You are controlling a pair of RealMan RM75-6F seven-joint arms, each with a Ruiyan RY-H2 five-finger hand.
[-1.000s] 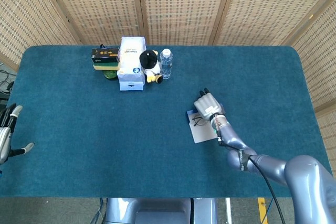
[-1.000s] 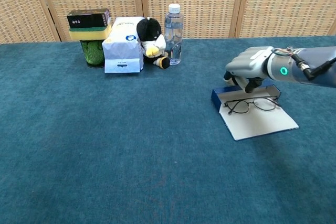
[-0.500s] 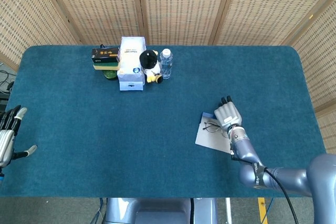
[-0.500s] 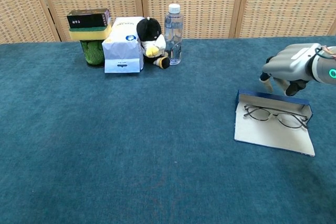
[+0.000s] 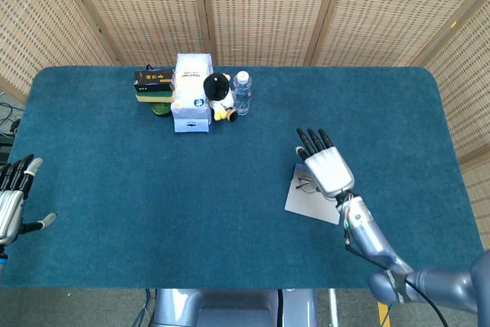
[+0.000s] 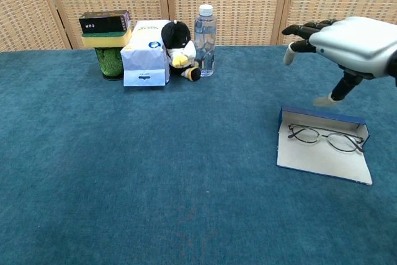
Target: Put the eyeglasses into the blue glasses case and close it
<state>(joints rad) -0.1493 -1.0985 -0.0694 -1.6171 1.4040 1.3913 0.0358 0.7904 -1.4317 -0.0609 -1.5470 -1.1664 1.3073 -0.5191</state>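
Note:
The blue glasses case [image 6: 322,151] lies open on the right of the table, its pale lining up and its blue edge toward the far side. The eyeglasses [image 6: 325,137] rest inside it along that edge. My right hand [image 6: 350,43] hovers above the case with its fingers spread and nothing in it. In the head view that hand [image 5: 325,163] covers much of the case [image 5: 308,203] and the eyeglasses [image 5: 305,184] peek out beside it. My left hand [image 5: 14,198] stays open at the table's left edge, far from the case.
At the back left stand a white tissue box [image 6: 146,52], a black plush toy [image 6: 177,42], a water bottle [image 6: 205,31] and a green cup with a dark box on top [image 6: 109,43]. Blue cloth [image 6: 155,172] covers the table.
My right hand slid the case with the eyeglasses to the right, then let go, rose above it and spread its fingers. The left hand has barely moved.

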